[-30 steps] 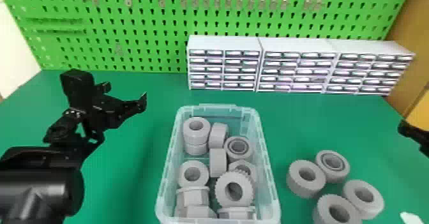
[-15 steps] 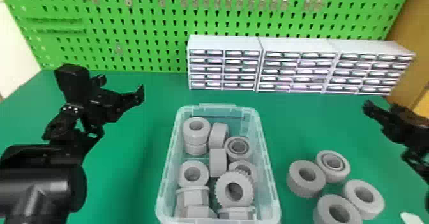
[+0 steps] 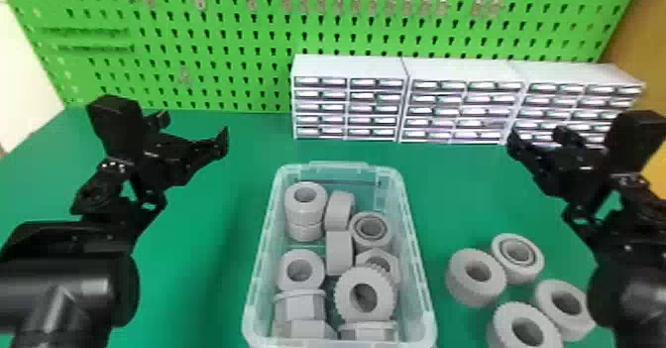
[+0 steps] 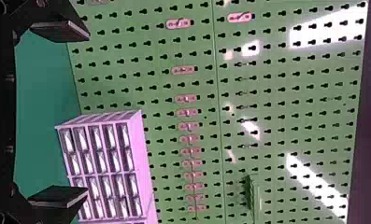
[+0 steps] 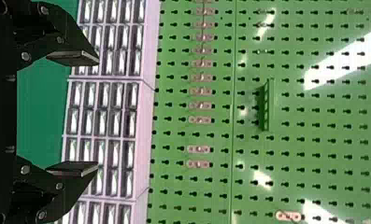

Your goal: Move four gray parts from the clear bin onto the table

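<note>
In the head view the clear bin (image 3: 421,292) stands at the centre front, holding several gray parts (image 3: 365,295), some stacked or leaning together. Several more gray parts (image 3: 476,277) lie on the green table to the bin's right. My left gripper (image 3: 193,124) is raised to the left of the bin, open and holding nothing. Beyond the bin's right side my right gripper (image 3: 537,136) hangs above the table, also open. The left wrist view gives the left gripper (image 4: 64,114) with its fingers wide apart; the right wrist view gives the right gripper (image 5: 75,112) with a narrower gap.
White drawer cabinets (image 3: 461,74) line the back of the table (image 3: 198,253), against a green pegboard (image 3: 208,39) with small metal hooks. My right forearm stands close to the loose parts at the front right.
My right arm has come in from the right edge, its gripper moving left and upward. The left gripper has shifted only slightly. Bin and parts stay as they were.
</note>
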{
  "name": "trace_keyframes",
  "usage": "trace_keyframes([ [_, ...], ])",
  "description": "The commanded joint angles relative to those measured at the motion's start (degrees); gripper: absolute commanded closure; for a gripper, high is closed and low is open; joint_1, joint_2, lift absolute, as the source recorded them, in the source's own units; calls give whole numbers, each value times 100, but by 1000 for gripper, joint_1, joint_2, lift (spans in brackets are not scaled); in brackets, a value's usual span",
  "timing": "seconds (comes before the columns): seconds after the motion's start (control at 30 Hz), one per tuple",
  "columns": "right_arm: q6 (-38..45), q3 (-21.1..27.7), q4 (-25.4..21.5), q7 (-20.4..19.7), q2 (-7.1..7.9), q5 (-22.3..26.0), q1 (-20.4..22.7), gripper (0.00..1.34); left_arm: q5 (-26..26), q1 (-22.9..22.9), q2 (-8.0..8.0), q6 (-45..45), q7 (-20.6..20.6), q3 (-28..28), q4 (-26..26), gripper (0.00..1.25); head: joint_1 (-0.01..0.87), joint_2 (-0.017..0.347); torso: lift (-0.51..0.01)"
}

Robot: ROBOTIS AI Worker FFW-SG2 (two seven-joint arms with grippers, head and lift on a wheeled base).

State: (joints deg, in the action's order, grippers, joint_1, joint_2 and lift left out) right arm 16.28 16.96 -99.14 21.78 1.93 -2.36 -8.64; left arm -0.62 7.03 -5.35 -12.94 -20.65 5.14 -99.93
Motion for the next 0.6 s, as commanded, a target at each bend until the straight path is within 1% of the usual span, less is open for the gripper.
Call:
trace_keyframes([
  [0.0, -28, -114, 0, 1, 18, -81, 3, 472, -17, 9, -1, 2, 0, -13, 0, 122, 678, 34, -50],
  [0.3, -20, -35, -9, 1, 71, -81, 3, 470, -8, 0, -1, 11, 0, -13, 0, 122, 678, 34, -50],
  [0.57, 200, 150, -167, 1, 141, -221, 47, 470, 9, 0, -1, 11, 0, -4, 0, 122, 678, 34, -50],
])
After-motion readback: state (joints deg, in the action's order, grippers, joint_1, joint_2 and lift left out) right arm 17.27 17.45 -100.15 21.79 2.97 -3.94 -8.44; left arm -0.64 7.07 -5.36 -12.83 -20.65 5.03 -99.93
